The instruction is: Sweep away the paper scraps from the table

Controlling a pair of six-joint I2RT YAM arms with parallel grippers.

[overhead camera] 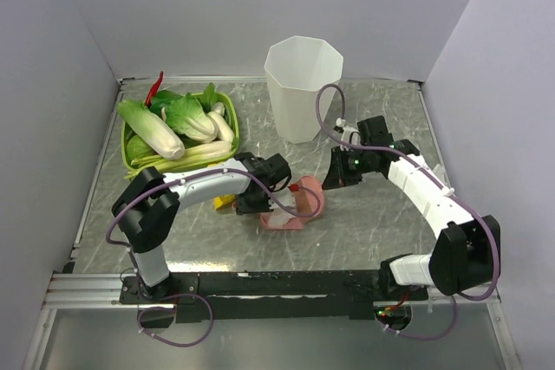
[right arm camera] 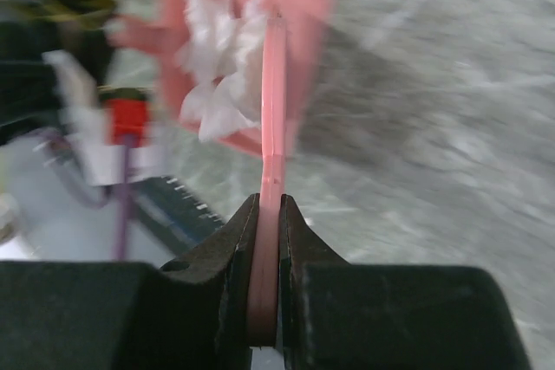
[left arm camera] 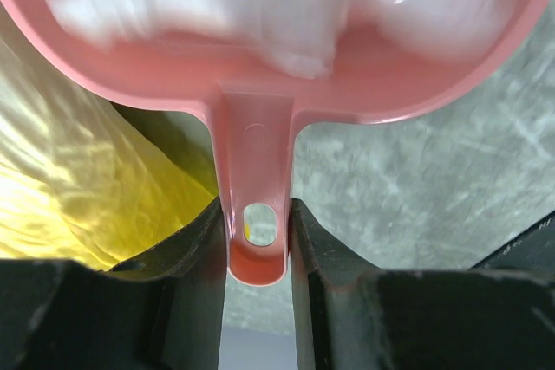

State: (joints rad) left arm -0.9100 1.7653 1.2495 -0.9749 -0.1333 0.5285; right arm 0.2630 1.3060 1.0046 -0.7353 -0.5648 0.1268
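paper scraps (right arm camera: 221, 67) are heaped in the pink dustpan (left arm camera: 147, 75) over the tabletop (right arm camera: 434, 127). light and soft, they are best moved via its handle (left arm camera: 257, 153), clamped in the left gripper (left arm camera: 257, 214). a pink sweeper (right arm camera: 274, 101) is pinched by the right gripper (right arm camera: 267, 210).

White bin (overhead camera: 303, 88) at back — green tray (overhead camera: 230, 114) holds cabbages (overhead camera: 152, 127), red chili (overhead camera: 156, 88).

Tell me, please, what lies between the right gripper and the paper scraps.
The pink tool held by the right gripper, reaching the paper scraps in the dustpan; the right wrist view shows it.
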